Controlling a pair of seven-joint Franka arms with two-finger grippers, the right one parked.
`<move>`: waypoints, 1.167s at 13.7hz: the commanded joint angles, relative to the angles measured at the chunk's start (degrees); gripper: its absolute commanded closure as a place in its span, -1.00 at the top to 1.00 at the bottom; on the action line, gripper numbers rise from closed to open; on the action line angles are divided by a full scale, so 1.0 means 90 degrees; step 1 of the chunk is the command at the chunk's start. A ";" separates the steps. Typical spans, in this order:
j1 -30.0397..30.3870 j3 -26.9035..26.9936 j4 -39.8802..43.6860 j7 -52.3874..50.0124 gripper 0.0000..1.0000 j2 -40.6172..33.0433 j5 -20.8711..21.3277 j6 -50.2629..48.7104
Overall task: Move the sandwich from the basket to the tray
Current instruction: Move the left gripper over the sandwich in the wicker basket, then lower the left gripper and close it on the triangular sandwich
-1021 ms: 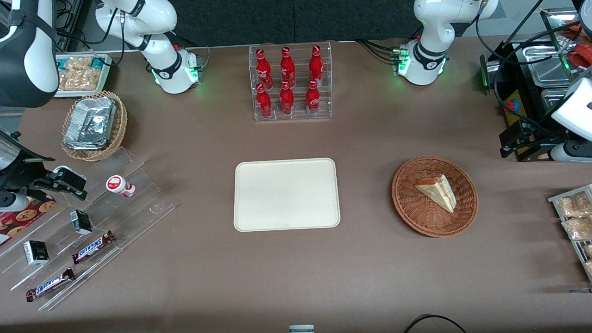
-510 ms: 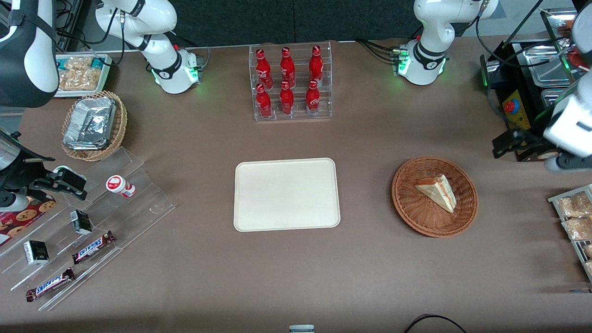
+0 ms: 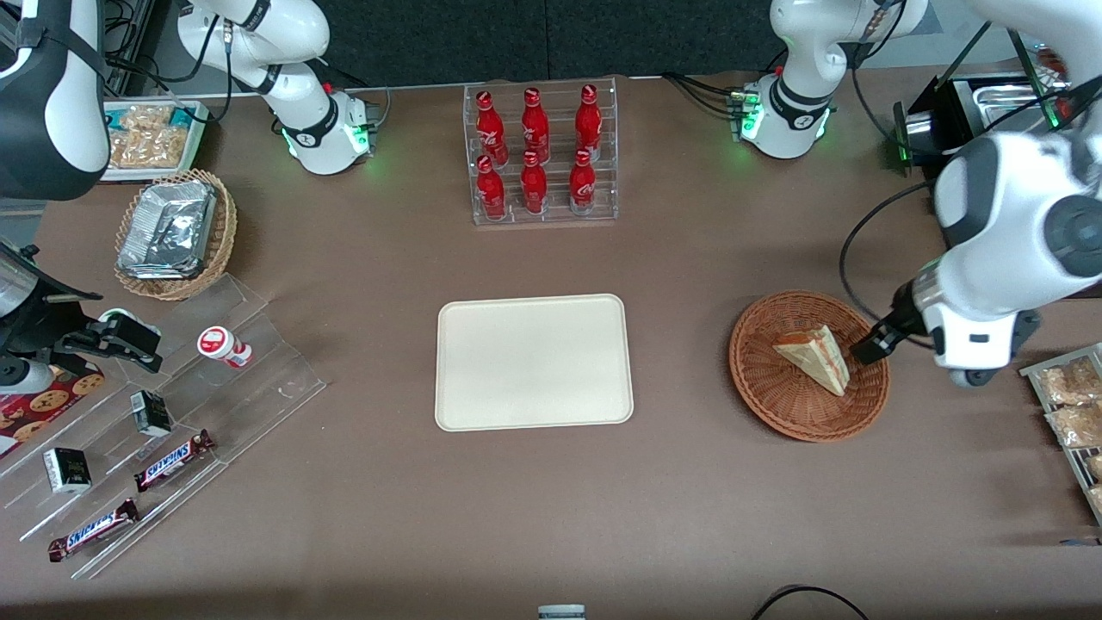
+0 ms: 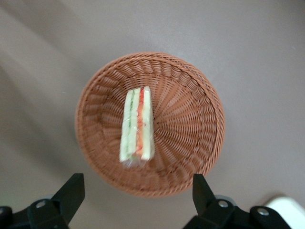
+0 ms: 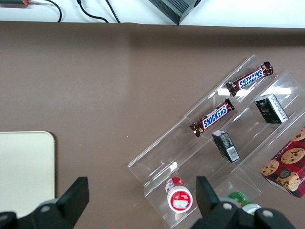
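Below spread tool (image 4: pixel 136 193), basketed sandwich (image 4: pixel 137 126)

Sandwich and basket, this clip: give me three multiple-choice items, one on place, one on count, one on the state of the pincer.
1. Where is the sandwich?
A. On the tray
B. In the basket
C. On the bare table

2. How many red bottles stand in the clear rack?
A. Four
B. Six
C. Eight

3. What is the state of the left arm's pincer?
A. Shut on the sandwich
B. Open, holding nothing
C. Shut on the basket rim

Answers:
1. B: the wrapped wedge lies inside the basket, while the tray holds nothing.
2. B: the red bottles stand in two rows of three in the clear rack.
3. B: in the left wrist view the pincer hangs above the basket with its fingers spread wide and nothing between them.
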 commanded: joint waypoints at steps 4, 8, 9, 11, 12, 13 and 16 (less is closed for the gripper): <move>0.0013 0.0019 -0.1588 -0.0390 1.00 0.0178 -0.0074 0.2117; 0.0062 0.0029 -0.2213 -0.0449 1.00 0.0588 -0.0065 0.3329; 0.0062 0.0029 -0.2243 -0.0488 1.00 0.0744 -0.0074 0.3544; 0.0062 0.0039 -0.2254 -0.0566 0.81 0.0979 -0.0065 0.3848; 0.0062 0.0039 -0.2254 -0.0566 0.10 0.0999 -0.0065 0.3868; 0.0062 0.0039 -0.2263 -0.0566 -0.49 0.1000 -0.0065 0.3859; 0.0052 0.0029 -0.2263 -0.0372 -0.84 0.0864 -0.0035 0.3771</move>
